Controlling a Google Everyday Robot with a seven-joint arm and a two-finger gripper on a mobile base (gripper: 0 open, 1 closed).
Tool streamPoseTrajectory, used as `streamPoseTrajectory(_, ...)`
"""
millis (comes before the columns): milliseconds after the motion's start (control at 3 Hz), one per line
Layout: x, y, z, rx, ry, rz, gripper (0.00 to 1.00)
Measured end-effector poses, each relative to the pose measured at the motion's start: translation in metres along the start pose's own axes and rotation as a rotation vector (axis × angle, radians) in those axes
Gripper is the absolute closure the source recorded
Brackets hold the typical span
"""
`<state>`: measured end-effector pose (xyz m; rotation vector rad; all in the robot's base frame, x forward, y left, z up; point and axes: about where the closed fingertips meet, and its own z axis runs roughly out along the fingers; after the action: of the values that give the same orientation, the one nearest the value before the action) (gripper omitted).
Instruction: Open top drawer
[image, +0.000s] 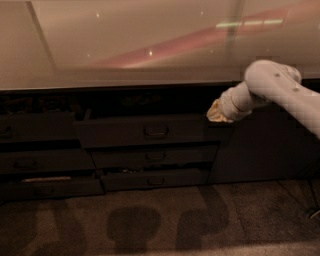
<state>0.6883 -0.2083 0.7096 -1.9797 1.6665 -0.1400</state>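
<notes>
One top drawer (145, 131) runs left-right, gripper (216, 114) at its right end.

The top drawer (120, 132), dark-fronted with 1 small central handle (155, 132), stands partly pulled out; the hand (218, 113) is at its upper right corner.
</notes>
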Motion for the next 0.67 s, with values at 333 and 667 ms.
streamPoseTrajectory(333,0.0080,0.0279,0.0078,0.023,-0.018,0.034,1.00)
streamPoseTrajectory(667,0.0080,0.0279,0.0078,0.023,-0.018,0.034,1.00)
